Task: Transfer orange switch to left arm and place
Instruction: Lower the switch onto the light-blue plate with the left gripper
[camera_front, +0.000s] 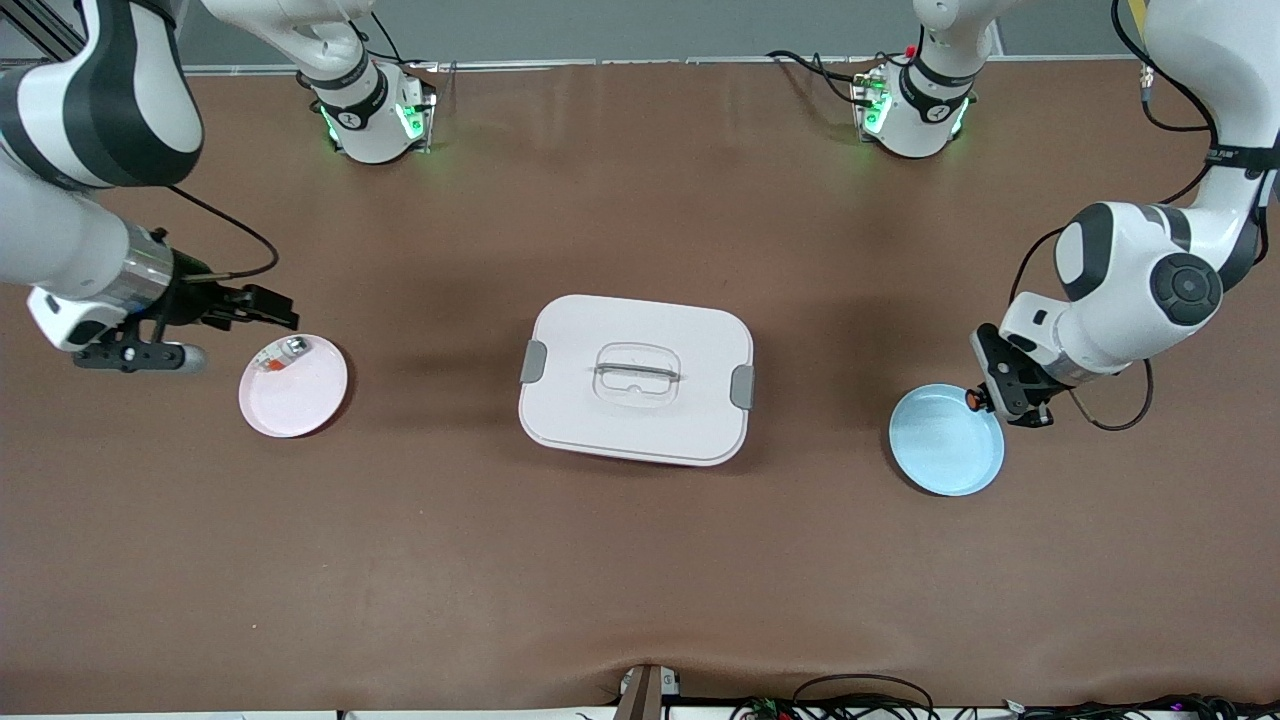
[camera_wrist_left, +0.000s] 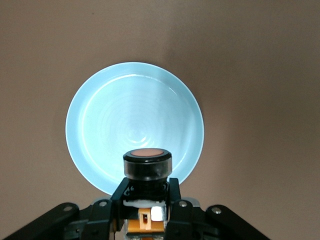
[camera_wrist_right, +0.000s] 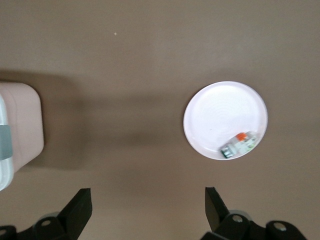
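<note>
My left gripper (camera_front: 985, 398) is shut on the orange switch (camera_front: 971, 398), a small black cylinder with a round orange cap (camera_wrist_left: 147, 152), held above the edge of the blue plate (camera_front: 946, 440). In the left wrist view the fingers (camera_wrist_left: 120, 195) clamp the switch's black body, over the blue plate (camera_wrist_left: 100, 120). My right gripper (camera_front: 265, 305) is open and empty, up beside the pink plate (camera_front: 300, 395); its fingertips (camera_wrist_right: 80, 205) stand wide apart over bare table. The white box (camera_front: 636, 378) sits at the table's middle, between the two plates.
The pink plate (camera_wrist_right: 215, 115) holds a small silver-and-red piece (camera_front: 281, 352), also seen in the right wrist view (camera_wrist_right: 239, 142). A corner of the box (camera_wrist_right: 20, 125) shows in the right wrist view. Brown table surface surrounds everything.
</note>
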